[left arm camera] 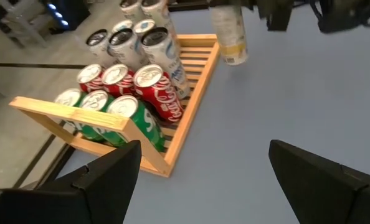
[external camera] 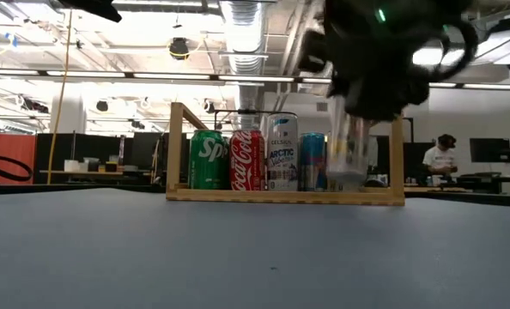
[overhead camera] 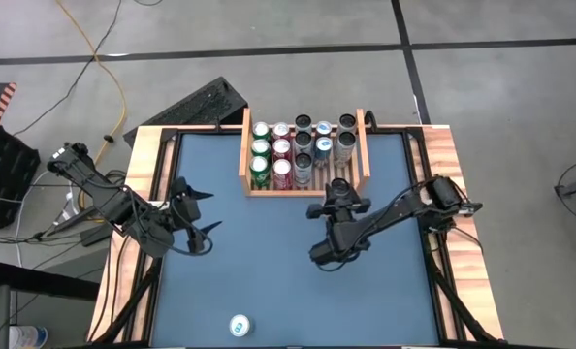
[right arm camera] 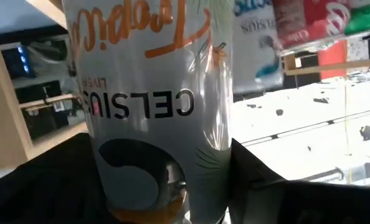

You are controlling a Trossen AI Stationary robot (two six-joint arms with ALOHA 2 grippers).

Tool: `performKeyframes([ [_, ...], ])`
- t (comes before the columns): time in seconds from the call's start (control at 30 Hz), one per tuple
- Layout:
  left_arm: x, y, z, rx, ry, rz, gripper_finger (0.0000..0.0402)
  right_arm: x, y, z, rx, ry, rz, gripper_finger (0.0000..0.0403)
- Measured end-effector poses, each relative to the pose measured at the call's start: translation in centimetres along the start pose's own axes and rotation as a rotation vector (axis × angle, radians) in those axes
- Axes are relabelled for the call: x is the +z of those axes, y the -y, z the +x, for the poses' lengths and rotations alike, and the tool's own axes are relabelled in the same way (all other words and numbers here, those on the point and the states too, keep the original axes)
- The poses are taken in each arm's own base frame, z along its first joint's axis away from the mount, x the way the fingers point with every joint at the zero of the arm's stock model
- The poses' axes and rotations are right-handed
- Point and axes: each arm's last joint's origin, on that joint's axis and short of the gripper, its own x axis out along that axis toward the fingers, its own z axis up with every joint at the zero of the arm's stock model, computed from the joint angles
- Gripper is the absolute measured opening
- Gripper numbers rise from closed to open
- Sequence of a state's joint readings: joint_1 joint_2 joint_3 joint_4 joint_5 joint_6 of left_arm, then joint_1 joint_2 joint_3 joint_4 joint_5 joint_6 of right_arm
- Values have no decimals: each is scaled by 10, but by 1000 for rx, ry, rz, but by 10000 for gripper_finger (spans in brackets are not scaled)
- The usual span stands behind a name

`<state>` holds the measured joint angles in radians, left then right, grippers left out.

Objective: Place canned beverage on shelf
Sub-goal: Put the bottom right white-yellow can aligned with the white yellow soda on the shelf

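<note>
Here, right claw (overhead camera: 338, 186) grips slim glossy Celsius can (right arm camera: 154, 124) beside slatted wooden shelf (overhead camera: 245, 155); left claw (overhead camera: 196, 221) agape.

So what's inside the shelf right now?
The shelf holds rows of cans: green, red, then silver. The right hand with its can covers the front right corner.

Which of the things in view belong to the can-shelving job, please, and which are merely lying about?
Part of the job:
- Celsius can, held by the right gripper
- shelf, already stocked with cans
- stray can at the table's near edge, likely a later pick

Lying about:
- left gripper, open, waiting
- black case on the floor
- yellow cable
</note>
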<state>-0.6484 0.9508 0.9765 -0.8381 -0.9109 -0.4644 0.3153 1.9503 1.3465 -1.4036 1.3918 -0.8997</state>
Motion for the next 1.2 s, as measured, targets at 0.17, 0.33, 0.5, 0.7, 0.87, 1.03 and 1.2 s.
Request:
performKeyframes([
  [0.17,0,0,0,19,10,-1,341,20,-21,2,-13,-22,-77,47],
  [0.33,0,0,0,19,10,-1,341,29,-29,1,-22,-19,-77,48],
  [0.5,0,-1,0,19,10,-1,341,34,-24,-1,-10,36,21,66],
  [0.7,0,-1,0,18,11,-2,341,37,-23,-3,10,80,74,115],
  [0.87,0,-1,0,18,11,-2,341,40,-25,-9,40,136,158,173],
  [1.03,0,-1,0,19,11,-1,341,42,-25,-17,35,164,214,235],
  [1.2,0,-1,0,18,10,-2,341,43,-26,-25,16,171,293,272],
])
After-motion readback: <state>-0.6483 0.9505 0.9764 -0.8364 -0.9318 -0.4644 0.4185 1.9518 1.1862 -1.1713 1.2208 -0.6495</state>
